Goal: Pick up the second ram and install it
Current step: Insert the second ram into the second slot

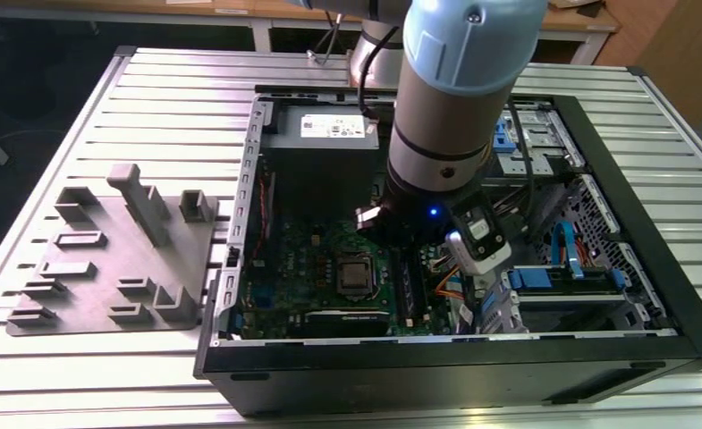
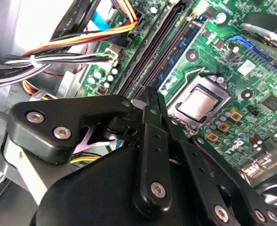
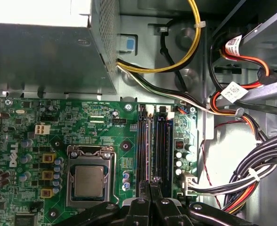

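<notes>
one black pincer [image 2: 151, 92] (tips pressed together) over long dark memory slots [image 3: 144, 146] beside one processor [image 2: 197, 104]

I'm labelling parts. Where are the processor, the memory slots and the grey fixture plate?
processor [image 3: 89, 181], first wrist view, middle of its metal lid.
memory slots [image 3: 157, 150], first wrist view, midway along a slot.
grey fixture plate [image 1: 122, 259], exterior view, bare base.

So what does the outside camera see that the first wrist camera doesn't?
The exterior view takes in the grey fixture plate, the slatted table and the arm reaching into the computer case. The first wrist view adds the memory slots close up, with the gripper over them, and a yellow cable. Both show the green motherboard and its processor socket.
</notes>
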`<state>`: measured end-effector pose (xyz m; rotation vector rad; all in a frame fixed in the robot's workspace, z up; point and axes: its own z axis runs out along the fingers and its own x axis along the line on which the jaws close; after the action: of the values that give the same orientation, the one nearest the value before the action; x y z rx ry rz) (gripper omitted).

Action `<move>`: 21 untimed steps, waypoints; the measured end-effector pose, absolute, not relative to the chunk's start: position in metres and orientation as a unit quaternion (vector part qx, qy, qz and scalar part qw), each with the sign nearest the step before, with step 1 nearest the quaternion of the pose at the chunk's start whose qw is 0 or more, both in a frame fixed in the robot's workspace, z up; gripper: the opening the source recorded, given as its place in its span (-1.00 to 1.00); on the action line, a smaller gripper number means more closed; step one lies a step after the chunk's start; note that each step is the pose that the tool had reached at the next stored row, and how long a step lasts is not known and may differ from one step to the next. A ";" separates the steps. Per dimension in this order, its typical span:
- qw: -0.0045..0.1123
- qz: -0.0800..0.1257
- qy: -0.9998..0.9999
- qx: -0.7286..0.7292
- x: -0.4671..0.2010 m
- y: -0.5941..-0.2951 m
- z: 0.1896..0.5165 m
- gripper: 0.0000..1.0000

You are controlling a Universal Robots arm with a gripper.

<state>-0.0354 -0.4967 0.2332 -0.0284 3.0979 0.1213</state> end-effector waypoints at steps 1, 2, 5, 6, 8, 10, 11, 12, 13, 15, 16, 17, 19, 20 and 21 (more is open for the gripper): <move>0.021 0.039 0.999 -0.009 -0.035 -0.497 0.233 -0.84; 0.021 0.039 0.999 -0.009 -0.035 -0.497 0.233 -0.84; 0.021 0.040 0.999 -0.009 -0.035 -0.497 0.233 -0.84; 0.021 0.041 0.999 -0.009 -0.035 -0.497 0.233 -0.84; 0.021 0.042 0.999 -0.009 -0.035 -0.497 0.232 -0.84; 0.021 0.041 0.999 -0.009 -0.035 -0.497 0.231 -0.84; 0.021 0.041 0.999 -0.009 -0.035 -0.497 0.231 -0.84; 0.021 0.041 0.999 -0.009 -0.035 -0.497 0.231 -0.84; 0.021 0.041 0.999 -0.009 -0.035 -0.497 0.231 -0.84; 0.021 0.042 0.999 -0.009 -0.035 -0.497 0.231 -0.84; 0.021 0.042 0.999 -0.009 -0.035 -0.497 0.230 -0.84; 0.021 0.042 0.999 -0.009 -0.035 -0.497 0.230 -0.84; 0.021 0.042 0.999 -0.009 -0.035 -0.497 0.229 -0.84; 0.021 0.042 0.999 -0.009 -0.035 -0.497 0.229 -0.84; 0.021 0.042 0.999 -0.009 -0.035 -0.497 0.229 -0.84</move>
<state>-0.0353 -0.4967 0.2292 -0.0282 3.0976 0.1288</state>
